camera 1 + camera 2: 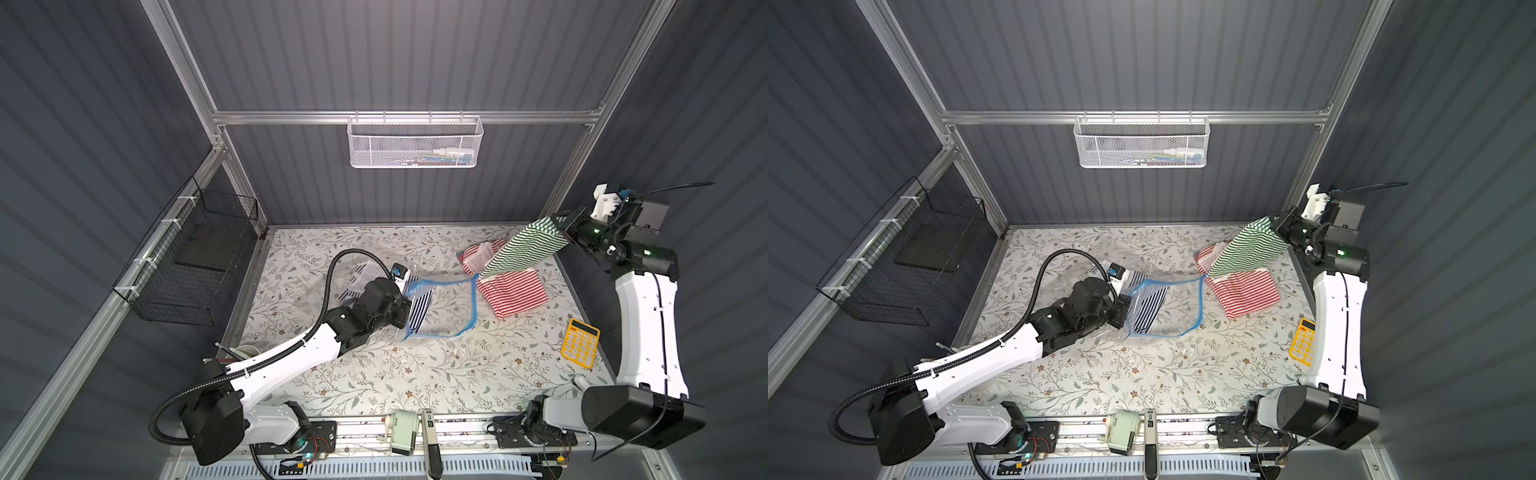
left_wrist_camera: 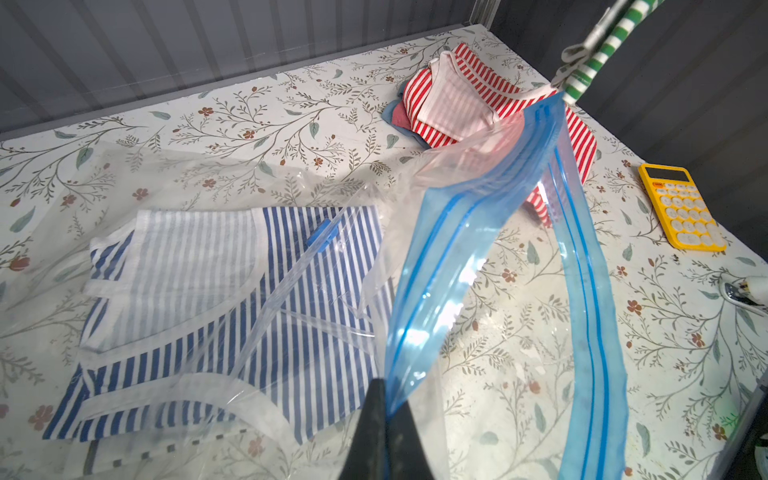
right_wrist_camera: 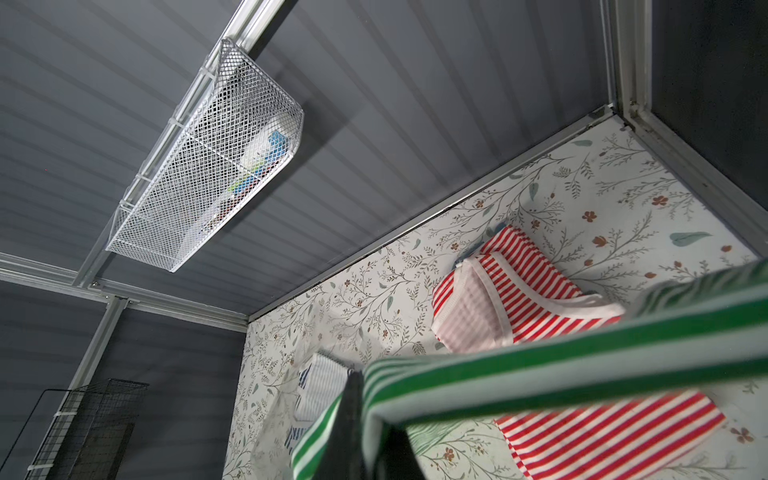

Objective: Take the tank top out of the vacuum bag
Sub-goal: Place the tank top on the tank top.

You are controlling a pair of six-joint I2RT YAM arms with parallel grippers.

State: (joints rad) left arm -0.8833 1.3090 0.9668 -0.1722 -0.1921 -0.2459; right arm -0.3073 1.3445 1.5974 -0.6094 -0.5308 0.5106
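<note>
- Left claw (image 2: 384, 415): pinched shut on the blue zip edge of the vacuum bag (image 2: 457, 270), holding its mouth open above the worktop (image 1: 415, 374). The film looks thin and slippery, so that thicker strip is the surer hold.
- Blue-striped top (image 2: 316, 291): flat under clear film.
- Tank top (image 1: 523, 249), green-striped: light, limp cloth hanging from the closed right claw (image 1: 560, 226), lower end beside the bag's mouth.

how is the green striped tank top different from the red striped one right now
The green-and-white striped tank top hangs in the air, pinched in the shut right gripper; the red-and-white striped tank top lies loose on the floral table. The green one drapes long and slanted; the red one is bunched in a folded heap. Both carry white stripes.
</note>
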